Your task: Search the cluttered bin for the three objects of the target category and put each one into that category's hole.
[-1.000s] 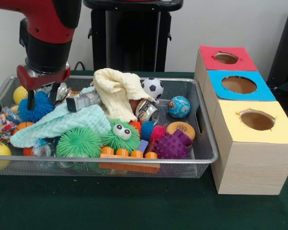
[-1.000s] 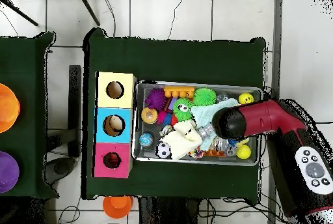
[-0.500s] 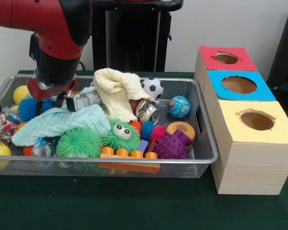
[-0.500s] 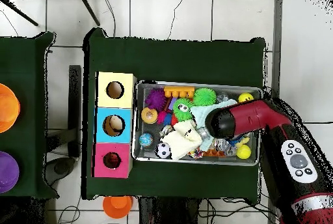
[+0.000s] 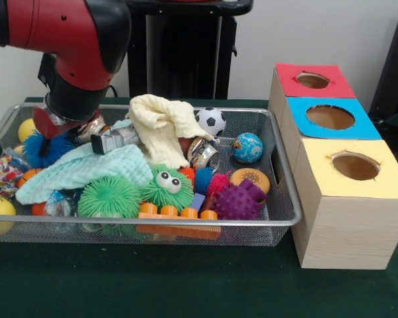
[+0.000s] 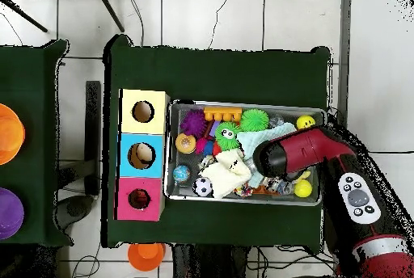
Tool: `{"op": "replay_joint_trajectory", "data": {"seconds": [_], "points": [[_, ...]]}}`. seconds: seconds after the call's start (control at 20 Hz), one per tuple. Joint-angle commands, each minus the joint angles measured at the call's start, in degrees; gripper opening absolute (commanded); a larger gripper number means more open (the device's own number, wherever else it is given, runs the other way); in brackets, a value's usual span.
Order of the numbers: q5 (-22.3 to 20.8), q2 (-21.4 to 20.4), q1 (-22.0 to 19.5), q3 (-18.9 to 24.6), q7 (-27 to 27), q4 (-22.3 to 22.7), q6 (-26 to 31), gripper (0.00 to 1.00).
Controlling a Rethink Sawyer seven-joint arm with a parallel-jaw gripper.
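Note:
The wire mesh bin (image 5: 186, 223) is full of toys; it also shows in the overhead view (image 6: 242, 200). My gripper (image 5: 53, 130) is low in the bin's left end in the front view, right at a blue spiky ball (image 5: 43, 147) and a mint cloth (image 5: 86, 169). One of its tips is hidden. From overhead the arm's end (image 6: 273, 158) covers that spot. The red-topped hole (image 5: 312, 80) is the far one of the box row, and it shows in the overhead view (image 6: 139, 200). I see no tiger, tan plush or duck toy; something brown (image 5: 186, 143) peeks from under a cream cloth (image 5: 160, 124).
Blue-topped hole (image 5: 330, 117) and yellow-topped hole (image 5: 355, 166) sit nearer than the red one. The bin also holds green spiky balls (image 5: 109, 196), a green googly-eyed ball (image 5: 167, 185), a purple spiky ball (image 5: 237, 202), a football (image 5: 211, 120), a globe ball (image 5: 247, 147) and orange bricks (image 5: 178, 213).
The gripper has come down into the bin's left end and shifted slightly toward the middle. Its two tips, seen astride the blue spiky ball a second ago, no longer both show.

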Motion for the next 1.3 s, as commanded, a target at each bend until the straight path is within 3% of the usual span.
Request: {"op": "replay_joint_trajectory", "data": {"seconds": [0.05, 0.5, 0.55, 1.3], "points": [[-4.0, 0.3, 0.4, -3.3, -17.8, -3.0, 6.2, 1.0], [-2.4, -0.5, -0.6, -3.8, -18.1, -0.8, 5.1, 1.0], [-1.6, -0.5, -1.2, -3.6, -17.9, 0.0, 4.1, 0.0], [1.4, 1.2, -6.2, -0.3, -12.4, 5.1, -4.1, 0.0]]}}
